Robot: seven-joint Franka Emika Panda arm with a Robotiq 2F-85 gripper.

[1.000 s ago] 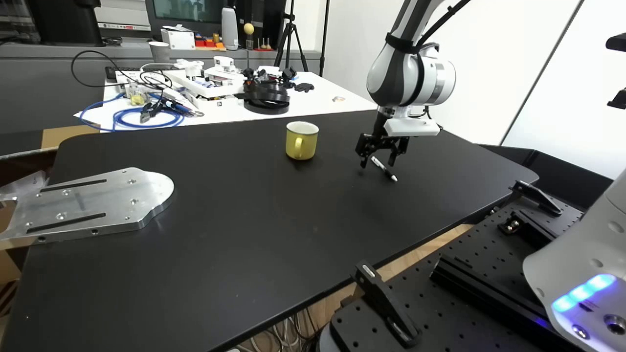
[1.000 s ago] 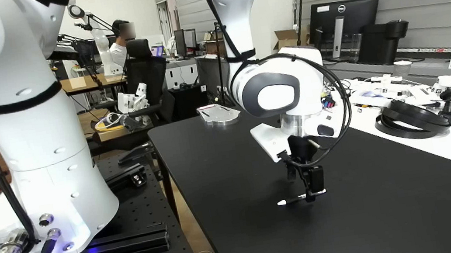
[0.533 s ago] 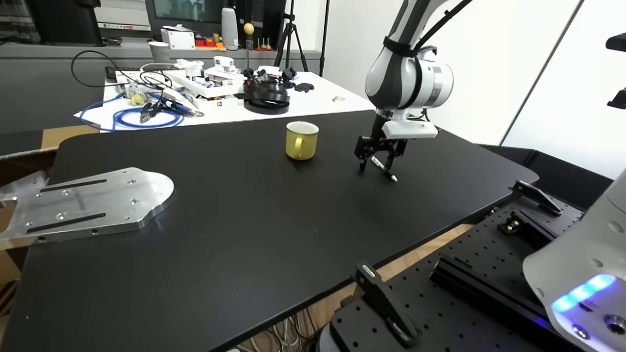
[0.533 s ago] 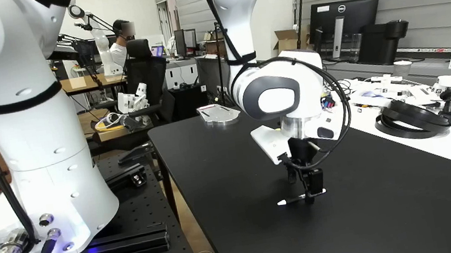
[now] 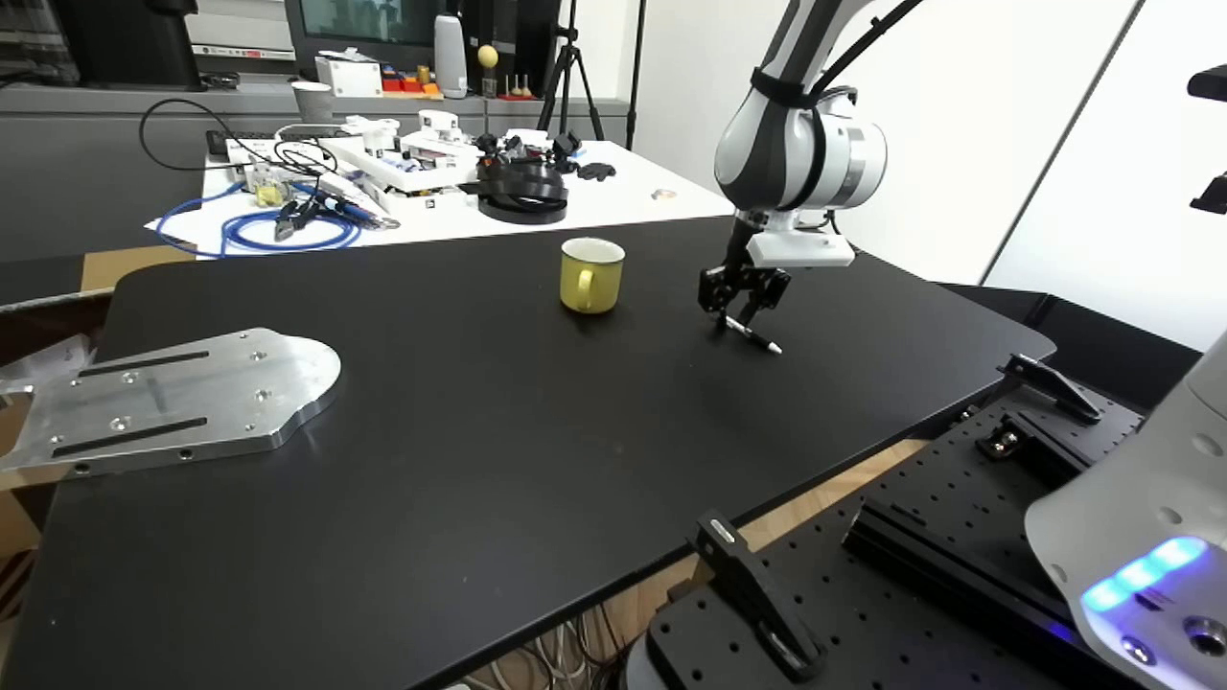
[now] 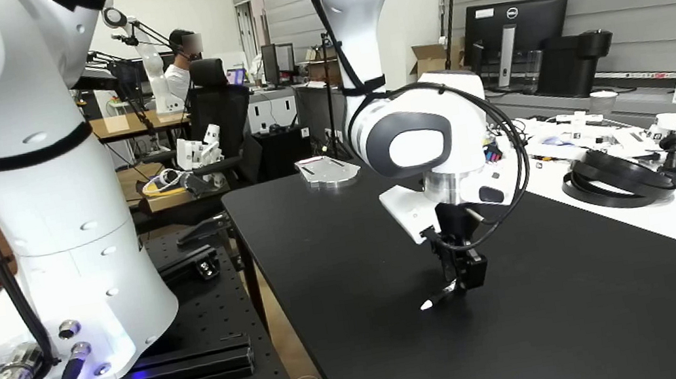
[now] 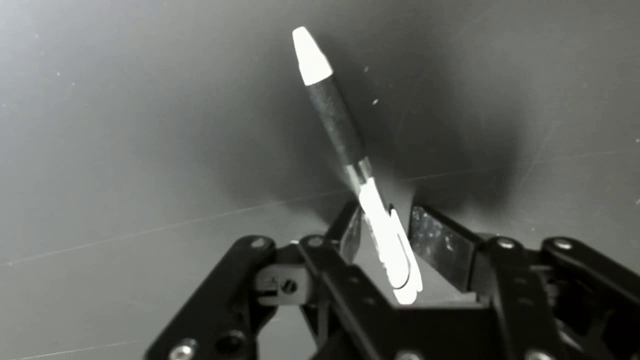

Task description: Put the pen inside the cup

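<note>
The pen [image 7: 340, 120], white with a dark grip section, lies on the black table between the fingers of my gripper [image 7: 385, 210]. In the wrist view its clip end points into the jaws, close to the left fingertip, while a gap separates it from the right finger pad [image 7: 440, 245]. My gripper is partly closed but still open around it. In both exterior views the white tip of the pen [image 5: 767, 345] [image 6: 427, 304] sticks out beside the fingers, low at the tabletop. The yellow cup [image 5: 590, 278] stands upright, left of the gripper in an exterior view, handle facing that camera.
A silver metal plate [image 5: 211, 388] lies at the table's left edge in an exterior view. Behind the black table, a white table [image 5: 633, 201] bears blue cables [image 5: 288, 235], black round parts [image 5: 522, 192] and white pieces. The robot's perforated base [image 5: 920, 575] borders the near edge.
The jaws have come much closer together around the pen. The pen has turned slightly, its clip end shifting between the fingers. The gripper has lowered a little; the cup has not moved.
</note>
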